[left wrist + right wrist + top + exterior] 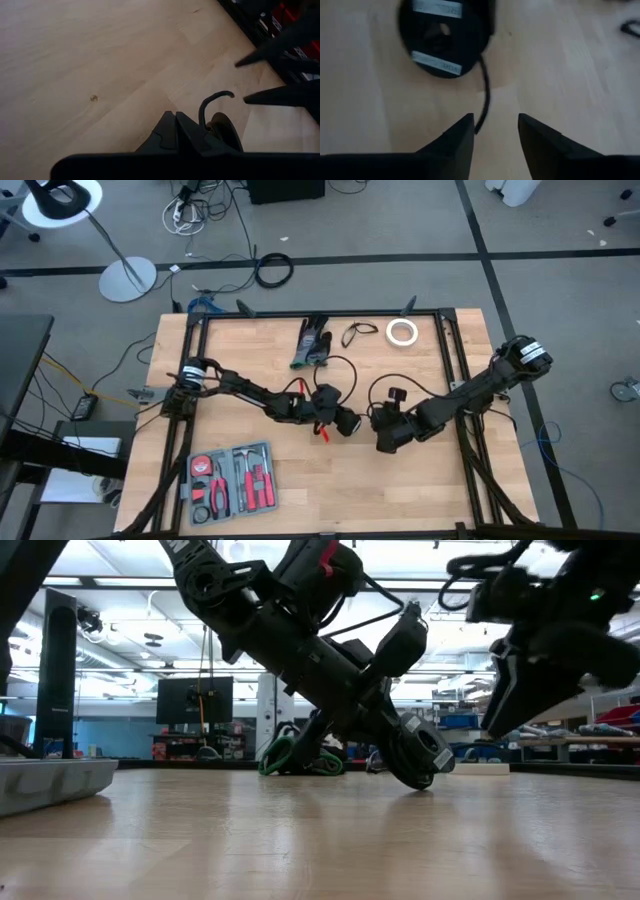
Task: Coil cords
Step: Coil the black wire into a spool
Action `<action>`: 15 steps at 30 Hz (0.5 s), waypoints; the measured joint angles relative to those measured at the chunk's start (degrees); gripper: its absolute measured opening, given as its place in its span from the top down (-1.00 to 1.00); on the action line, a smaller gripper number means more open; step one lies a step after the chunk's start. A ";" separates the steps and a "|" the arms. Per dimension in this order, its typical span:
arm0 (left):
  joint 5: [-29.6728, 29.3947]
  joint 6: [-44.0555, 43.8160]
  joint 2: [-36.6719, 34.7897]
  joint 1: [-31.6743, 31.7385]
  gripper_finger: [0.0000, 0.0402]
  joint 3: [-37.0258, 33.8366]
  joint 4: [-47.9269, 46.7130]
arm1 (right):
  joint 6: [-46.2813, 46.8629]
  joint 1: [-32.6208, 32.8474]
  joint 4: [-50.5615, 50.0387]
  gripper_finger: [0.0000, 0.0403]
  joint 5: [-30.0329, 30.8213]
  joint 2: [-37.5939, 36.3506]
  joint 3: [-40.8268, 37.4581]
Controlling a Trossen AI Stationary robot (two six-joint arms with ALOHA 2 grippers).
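The wooden surface (300, 500) carries both arms near its middle. The left gripper (347, 423) lies low there with its jaws closed; whether they pinch anything cannot be told from the left wrist view, where a short hooked cord end rises beside them. The right gripper (495, 131) hovers just beside it toward the right edge, jaws parted and holding nothing.

The left arm's wrist, a round black body with white labels, is held above the surface just ahead of the right jaws, and a loose cord tail (484, 95) runs from beside it back into the gap between them. A second cord (358, 332), a small loose loop, sits near the far edge beside the white tape roll (402, 332).

The step in hand looks like catching that tail. To do it well, the right jaws should probably drop straight over the tail, close near its free end, then lay it round into a coil while the left gripper steadies the cord.
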 joint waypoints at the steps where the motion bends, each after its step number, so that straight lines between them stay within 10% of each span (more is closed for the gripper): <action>1: 0.20 -0.54 0.00 0.23 1.00 0.00 -0.01 | 0.89 -0.65 -0.36 0.25 -0.34 0.00 0.00; 15: 11.75 -3.37 0.15 5.25 1.00 -0.15 1.79 | 0.88 -2.12 -0.60 0.21 -1.22 0.00 -0.10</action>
